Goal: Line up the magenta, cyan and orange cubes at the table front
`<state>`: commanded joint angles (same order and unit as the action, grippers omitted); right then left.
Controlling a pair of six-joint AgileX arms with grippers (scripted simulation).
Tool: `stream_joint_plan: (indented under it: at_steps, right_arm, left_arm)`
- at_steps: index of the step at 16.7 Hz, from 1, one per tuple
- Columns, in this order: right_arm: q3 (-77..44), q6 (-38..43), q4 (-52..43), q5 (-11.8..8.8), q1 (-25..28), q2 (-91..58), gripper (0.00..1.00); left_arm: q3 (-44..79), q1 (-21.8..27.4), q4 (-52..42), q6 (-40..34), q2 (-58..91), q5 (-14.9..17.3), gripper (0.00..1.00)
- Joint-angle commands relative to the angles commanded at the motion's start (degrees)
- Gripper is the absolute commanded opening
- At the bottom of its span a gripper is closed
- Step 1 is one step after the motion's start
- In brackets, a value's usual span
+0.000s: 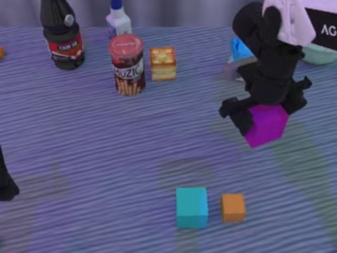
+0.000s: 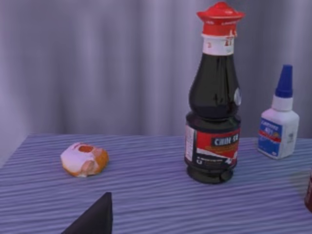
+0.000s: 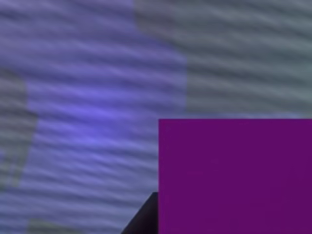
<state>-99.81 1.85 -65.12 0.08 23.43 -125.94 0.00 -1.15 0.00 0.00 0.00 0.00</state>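
The magenta cube (image 1: 268,125) sits gripped in the right gripper (image 1: 263,113), up off the table (image 1: 95,158). The cyan cube (image 1: 191,207) and orange cube (image 1: 233,207) wait nearer, to its left.

Open table (image 1: 105,158) left of cyan cube (image 1: 191,207)

Right arm (image 1: 295,23) white shell with white lettering, matte black wrist, black right gripper (image 1: 263,113)
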Motion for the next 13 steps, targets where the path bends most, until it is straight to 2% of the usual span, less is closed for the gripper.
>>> stream_joint_plan:
  at_steps: [8, 11, 13]
  right_arm:
    - [-16.19, 42.11, -8.21, 0.07, 24.34, -8.87, 0.00]
    - [-20.25, 52.09, -9.72, 0.33, 30.94, -10.12, 0.00]
    - [-21.81, 55.69, -10.19, 0.51, 33.59, -10.39, 0.00]
  left_arm:
    - [0.00, 0.00, 0.00, 0.00, 0.00, 0.00, 1.00]
    - [0.00, 0.00, 0.00, 0.00, 0.00, 0.00, 1.00]
    - [0.00, 0.00, 0.00, 0.00, 0.00, 0.00, 1.00]
